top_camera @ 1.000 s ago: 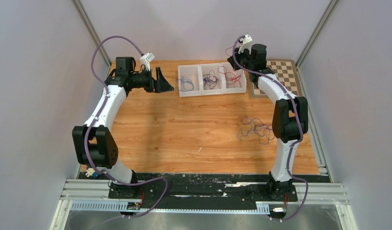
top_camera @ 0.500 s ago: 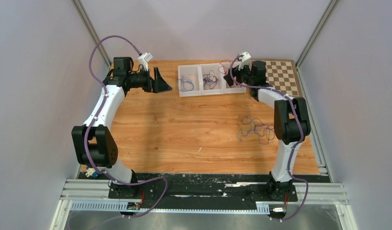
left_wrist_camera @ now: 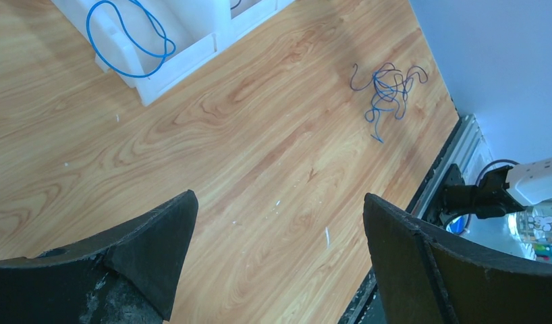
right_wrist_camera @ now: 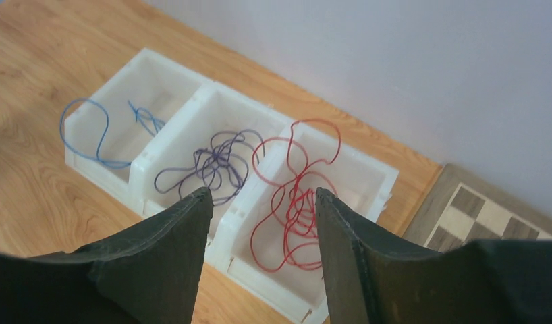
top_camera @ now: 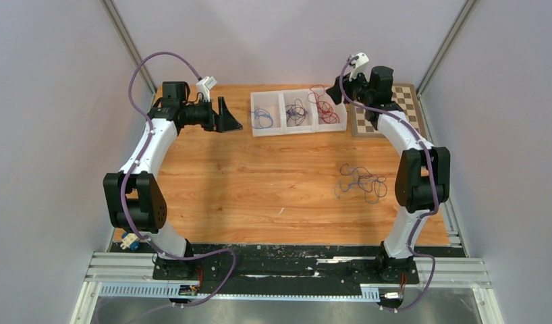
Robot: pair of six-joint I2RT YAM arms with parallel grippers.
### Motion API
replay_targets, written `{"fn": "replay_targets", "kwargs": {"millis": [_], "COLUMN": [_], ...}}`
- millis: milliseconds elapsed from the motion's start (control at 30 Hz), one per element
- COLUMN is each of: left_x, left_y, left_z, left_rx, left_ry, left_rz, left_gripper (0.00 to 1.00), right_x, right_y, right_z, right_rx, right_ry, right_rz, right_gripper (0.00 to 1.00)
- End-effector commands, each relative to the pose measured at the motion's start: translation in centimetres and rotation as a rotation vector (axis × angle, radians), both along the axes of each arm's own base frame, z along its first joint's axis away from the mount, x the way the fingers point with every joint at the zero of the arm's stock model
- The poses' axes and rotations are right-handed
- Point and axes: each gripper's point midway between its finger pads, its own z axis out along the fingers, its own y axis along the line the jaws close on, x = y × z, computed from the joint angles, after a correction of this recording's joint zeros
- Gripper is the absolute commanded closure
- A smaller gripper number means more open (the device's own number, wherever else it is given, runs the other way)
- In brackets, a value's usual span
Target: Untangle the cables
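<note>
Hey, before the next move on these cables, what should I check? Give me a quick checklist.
1. Right gripper open and empty: ok.
2. Left gripper open and empty: ok.
3. Red cable fully inside the tray: not ok, a loop pokes past the far rim.
4. All cables sorted: not ok, a tangle lies on the table.
5. Tangle free of red strands: ok.

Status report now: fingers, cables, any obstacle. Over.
Left gripper: fingers open, empty. Right gripper: fingers open, near red cable in tray. Tangled cables loose on table, nothing touching. Nothing in the way.
</note>
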Motion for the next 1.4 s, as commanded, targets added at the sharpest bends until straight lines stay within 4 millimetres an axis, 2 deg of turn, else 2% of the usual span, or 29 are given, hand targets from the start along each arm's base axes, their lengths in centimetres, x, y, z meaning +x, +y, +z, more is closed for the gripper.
{"fn": "replay_targets", "kwargs": {"millis": [0,100,333,700,900,1000,1067,1167,1300,1367], "left_x": [-0.1,-0.1,0.3,0.6,0.8,0.9,0.9,0.9,1.0,1.0], "left_y": [0.3,0.3,0.4,0.6,0.8,0.8,0.9,0.9,1.0,1.0], "left_z": [1.5,1.5,1.7,1.4,1.5,1.4,1.4,1.6,1.5,1.4], "left_rx": [0.011,0.013,0.016,0.020,0.031,0.037,0.038,0.042,0.045,0.046], "left_ry": [-0.071,-0.074,-0.081,-0.070,-0.075,-0.073,-0.070,-0.076,-0.075,-0.075], "left_rz": [-0.005,-0.001,0.016,0.039,0.051,0.055,0.057,0.060,0.062,0.062], "left_gripper": [0.00,0.00,0.00,0.00,0.00,0.00,0.00,0.00,0.00,0.00], "right_x": [2.6,4.4,8.2,10.9,11.2,11.1,10.9,10.3,9.2,8.4], "right_y": [0.6,1.8,3.1,3.7,3.5,3.4,3.4,3.2,1.7,0.7], "right_z": [0.9,0.5,-2.8,-7.7,-9.4,-10.0,-10.1,-10.0,-8.9,-9.1], "right_rx": [0.017,0.002,-0.008,-0.048,-0.067,-0.076,-0.079,-0.090,-0.098,-0.108], "right_ry": [0.019,0.006,0.028,0.054,0.068,0.073,0.075,0.076,0.075,0.088], "right_rz": [-0.028,-0.045,-0.057,-0.073,-0.079,-0.073,-0.064,-0.054,-0.062,-0.068], "right_gripper": [0.43,0.43,0.43,0.44,0.57,0.67,0.77,0.98,1.00,1.00]}}
